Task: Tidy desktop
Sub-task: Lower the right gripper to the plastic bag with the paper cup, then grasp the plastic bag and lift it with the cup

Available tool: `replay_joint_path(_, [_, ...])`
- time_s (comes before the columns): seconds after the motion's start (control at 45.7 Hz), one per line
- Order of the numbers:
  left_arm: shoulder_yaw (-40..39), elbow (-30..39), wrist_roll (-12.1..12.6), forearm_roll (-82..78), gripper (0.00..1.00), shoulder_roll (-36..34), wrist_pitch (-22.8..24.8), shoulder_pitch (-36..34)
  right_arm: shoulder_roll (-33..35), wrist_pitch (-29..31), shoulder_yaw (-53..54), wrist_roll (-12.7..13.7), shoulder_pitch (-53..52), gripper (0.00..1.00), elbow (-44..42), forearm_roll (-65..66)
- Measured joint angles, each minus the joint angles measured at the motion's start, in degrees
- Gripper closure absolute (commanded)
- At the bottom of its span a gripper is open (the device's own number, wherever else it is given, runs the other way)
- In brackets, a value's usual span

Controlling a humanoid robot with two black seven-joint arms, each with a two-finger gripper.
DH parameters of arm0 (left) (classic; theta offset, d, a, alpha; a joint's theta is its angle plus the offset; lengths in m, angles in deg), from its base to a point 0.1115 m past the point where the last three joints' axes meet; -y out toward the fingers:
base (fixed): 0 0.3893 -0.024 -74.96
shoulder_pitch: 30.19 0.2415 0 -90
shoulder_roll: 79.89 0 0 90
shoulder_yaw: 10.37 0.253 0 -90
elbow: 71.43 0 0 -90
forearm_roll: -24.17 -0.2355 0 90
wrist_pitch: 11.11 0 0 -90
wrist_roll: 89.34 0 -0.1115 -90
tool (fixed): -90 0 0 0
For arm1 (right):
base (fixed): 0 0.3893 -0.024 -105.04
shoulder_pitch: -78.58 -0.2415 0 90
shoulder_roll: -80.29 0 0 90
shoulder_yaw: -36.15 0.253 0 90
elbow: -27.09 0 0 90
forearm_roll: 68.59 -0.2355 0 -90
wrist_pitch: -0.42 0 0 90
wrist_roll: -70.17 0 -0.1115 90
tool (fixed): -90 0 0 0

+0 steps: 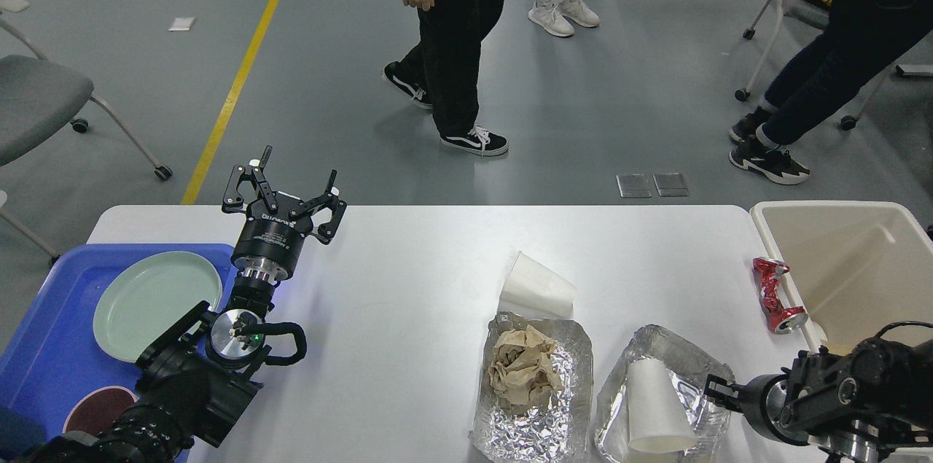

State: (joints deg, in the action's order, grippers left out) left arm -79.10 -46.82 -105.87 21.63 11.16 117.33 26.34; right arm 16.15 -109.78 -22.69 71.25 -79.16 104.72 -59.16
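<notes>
The white desktop (408,281) carries litter in its right half. A white paper cup (536,286) lies on its side. In front of it sits a foil tray (510,426) holding crumpled brown paper (521,368). A second foil tray (656,348) holds another white cup (656,408). A crushed red can (776,294) lies by the bin. My left gripper (288,182) stands open and empty over the table's far left edge. My right gripper (718,388) is low at the second foil tray's right rim, dark and small, so its fingers cannot be told apart.
A beige bin (765,230) stands off the table's right end. A blue tray (44,346) at the left holds a pale green plate (157,295) and a dark red bowl (98,408). People walk on the floor beyond the table, near chairs.
</notes>
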Motion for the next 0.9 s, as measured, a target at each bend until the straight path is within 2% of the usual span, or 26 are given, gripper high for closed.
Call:
replay_joint_path(0.394, [0.0,0.0,0.0,0.0,0.04,0.0,0.0,0.0,1.02,-0.41,-0.03,0.07,-2.15,1.0,0.86,-0.03])
replay_joint_path(0.657, [0.01,0.0,0.0,0.0,0.04,0.0,0.0,0.05,2.84,1.88,-0.77,0.06,-9.44,1.0,2.99,0.12])
replay_joint_path(0.766, [0.01,0.0,0.0,0.0,0.04,0.0,0.0,0.04,4.52,8.34,-0.8,-0.04,-16.0,1.0,3.18,1.33])
replay_joint_path(0.898, [0.01,0.0,0.0,-0.01,0.04,0.0,0.0,0.03,6.81,22.97,0.09,-0.36,-29.41,1.0,3.18,2.53])
